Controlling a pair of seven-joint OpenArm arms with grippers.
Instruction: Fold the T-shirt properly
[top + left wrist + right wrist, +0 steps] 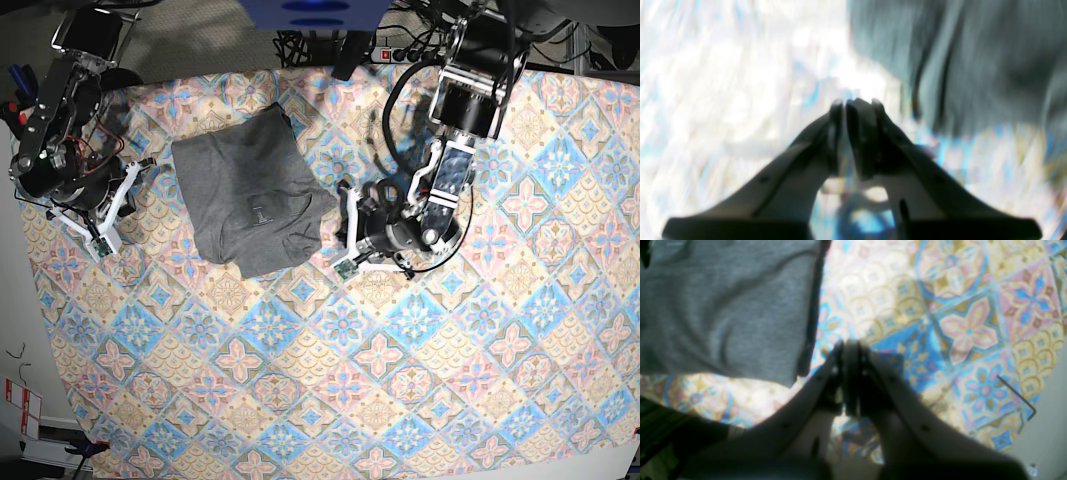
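- One heather-grey short-sleeved cotton T-shirt (252,190) lies folded into a rough block on the patterned pastel tablecloth (400,370), toward the near right part of the cloth-covered tabletop; its far edge is uneven and creased.
- Two arms are in the base view, one at each side of the T-shirt, neither touching it.
- The left gripper (346,238) sits just beside the T-shirt's left edge, low over the tablecloth; in the left wrist view the left gripper (855,106) has its dark fingers drawn almost together with only a thin slit between the tips, and nothing pinched in them.
- The right gripper (118,205) is near the right edge of the tabletop, a little apart from the T-shirt's right side; in the right wrist view its fingers (850,353) are pressed together on nothing.
- The left wrist view is heavily blurred and shows only grey fabric (957,63) at upper right over washed-out pattern.
- The right wrist view shows the weave of the grey fabric (723,306), the tile motifs sharply, and the pale floor (1048,426) past the cloth's edge.
- Only the base view shows a small marking at the T-shirt's middle, too small to read.
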